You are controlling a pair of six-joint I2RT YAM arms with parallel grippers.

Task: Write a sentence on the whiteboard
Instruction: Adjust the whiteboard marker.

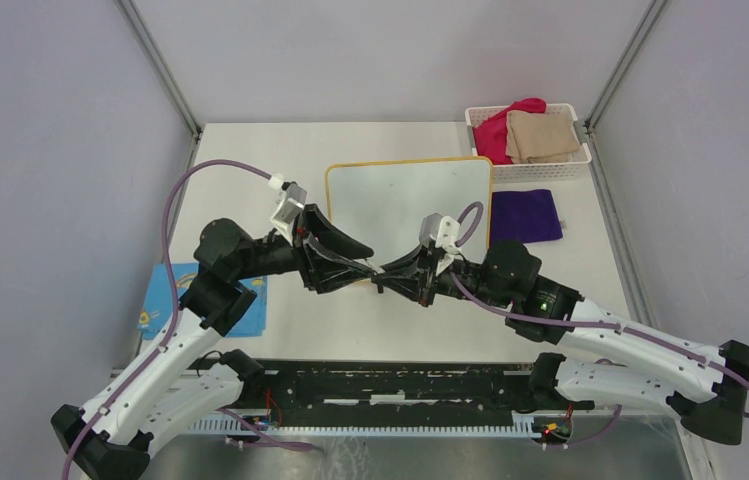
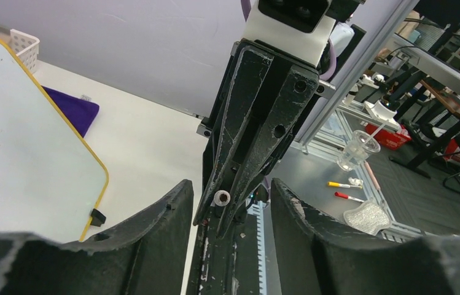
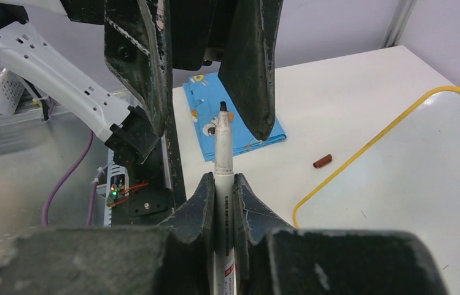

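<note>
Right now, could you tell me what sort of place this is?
Probably a robotics lab workcell: a white table walled by grey panels, aluminium framing, and a desk beyond in the left wrist view.

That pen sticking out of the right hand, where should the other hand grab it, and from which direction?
Probably the pen, on its bare white barrel just behind the dark tip. That is the only free stretch, since the right hand is clamped on the lower part. Come straight on from the tip end: the pen points between the open fingers of the left hand, which can close on its sides.
</note>
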